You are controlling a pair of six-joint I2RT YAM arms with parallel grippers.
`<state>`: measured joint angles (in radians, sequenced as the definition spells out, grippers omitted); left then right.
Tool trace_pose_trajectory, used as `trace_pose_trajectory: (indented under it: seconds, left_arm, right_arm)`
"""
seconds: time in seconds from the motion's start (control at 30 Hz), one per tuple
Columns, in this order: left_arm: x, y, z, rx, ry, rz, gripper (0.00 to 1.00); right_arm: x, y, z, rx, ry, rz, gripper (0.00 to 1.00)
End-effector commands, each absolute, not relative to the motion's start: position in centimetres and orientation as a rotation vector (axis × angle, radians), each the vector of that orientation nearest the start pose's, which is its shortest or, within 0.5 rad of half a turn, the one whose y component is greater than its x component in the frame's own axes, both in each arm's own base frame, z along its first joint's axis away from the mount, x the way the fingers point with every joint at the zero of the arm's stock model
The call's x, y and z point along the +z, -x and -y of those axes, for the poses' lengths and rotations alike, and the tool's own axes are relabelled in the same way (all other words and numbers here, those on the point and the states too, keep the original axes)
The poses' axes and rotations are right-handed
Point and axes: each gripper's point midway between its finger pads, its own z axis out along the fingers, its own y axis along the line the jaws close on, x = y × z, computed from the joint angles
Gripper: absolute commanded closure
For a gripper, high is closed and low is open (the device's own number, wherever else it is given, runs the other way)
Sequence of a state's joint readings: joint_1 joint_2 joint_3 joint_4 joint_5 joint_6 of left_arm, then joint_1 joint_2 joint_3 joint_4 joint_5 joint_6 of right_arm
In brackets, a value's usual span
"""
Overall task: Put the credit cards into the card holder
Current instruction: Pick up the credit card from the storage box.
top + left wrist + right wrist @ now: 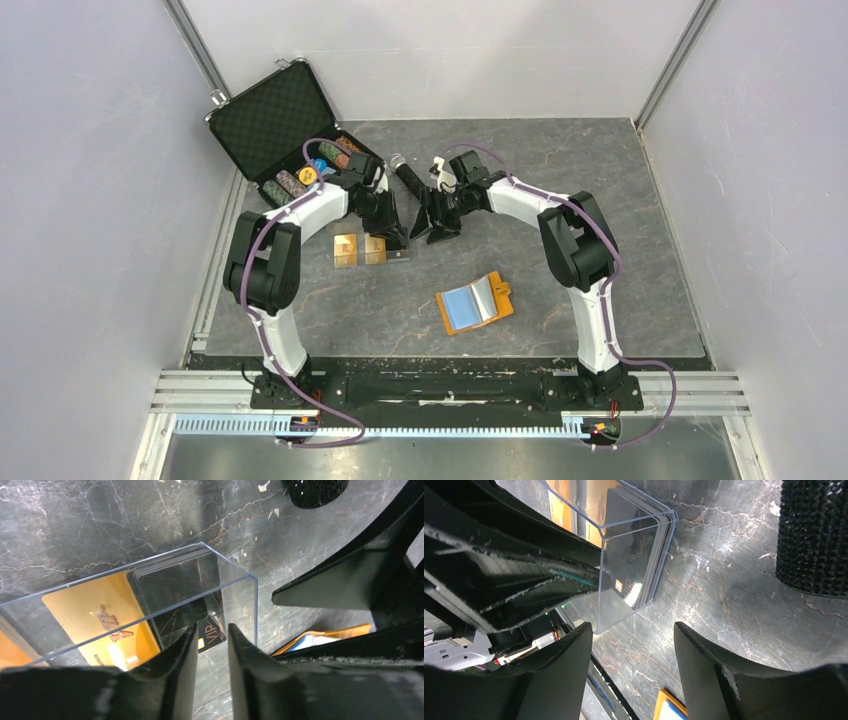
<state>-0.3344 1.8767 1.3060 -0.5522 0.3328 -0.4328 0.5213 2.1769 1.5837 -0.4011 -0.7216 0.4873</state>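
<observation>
**Both hands at the boxed cards**

Our left hand [211, 630] is hovering, fingers narrowly apart and gripping nothing, just above the credit cards [175, 600] sitting in a clear box [235, 605]. Our right hand [632, 630], wide apart and empty, is flanking it, probably to steady it. The card holder [476, 302] is lying open, nearer to our base than both hands.

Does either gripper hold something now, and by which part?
The right gripper is open and holds nothing. The left gripper stands with jaws slightly apart at a wall of the clear box; whether it grips it cannot be told.
</observation>
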Motion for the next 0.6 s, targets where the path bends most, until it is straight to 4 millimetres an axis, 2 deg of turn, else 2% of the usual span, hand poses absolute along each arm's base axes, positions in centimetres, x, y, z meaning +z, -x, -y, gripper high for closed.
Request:
trace_pose_trajectory:
  seconds: [0.0, 0.07, 0.17, 0.27, 0.4, 0.5, 0.57]
  left_arm:
    - [8.2, -36.4, 20.2, -0.659, 0.055, -2.702, 0.54]
    - [7.4, -36.1, 18.8, -0.551, 0.071, -2.732, 0.49]
    - [6.1, -35.8, 17.0, -0.404, 0.091, -2.774, 0.47]
    - [4.7, -35.4, 16.8, -0.380, 0.082, -2.820, 0.48]
    - [3.2, -34.9, 17.6, -0.439, 0.069, -2.870, 0.50]
    - [2.9, -34.8, 18.6, -0.519, 0.050, -2.876, 0.58]
    - [3.0, -34.8, 19.0, -0.541, 0.036, -2.869, 0.71]
  right_arm:
    - [8.0, -36.0, -36.2, 1.330, 0.372, -2.621, 0.36]
    - [8.0, -36.1, -36.3, 1.337, 0.367, -2.616, 0.35]
    - [7.9, -36.0, -36.7, 1.359, 0.369, -2.614, 0.36]
    - [7.4, -35.6, -37.0, 1.370, 0.373, -2.630, 0.35]
    - [6.7, -35.1, -37.3, 1.368, 0.383, -2.647, 0.37]
    - [6.1, -34.7, -37.3, 1.368, 0.380, -2.666, 0.43]
    - [5.6, -34.4, -37.3, 1.370, 0.380, -2.680, 0.50]
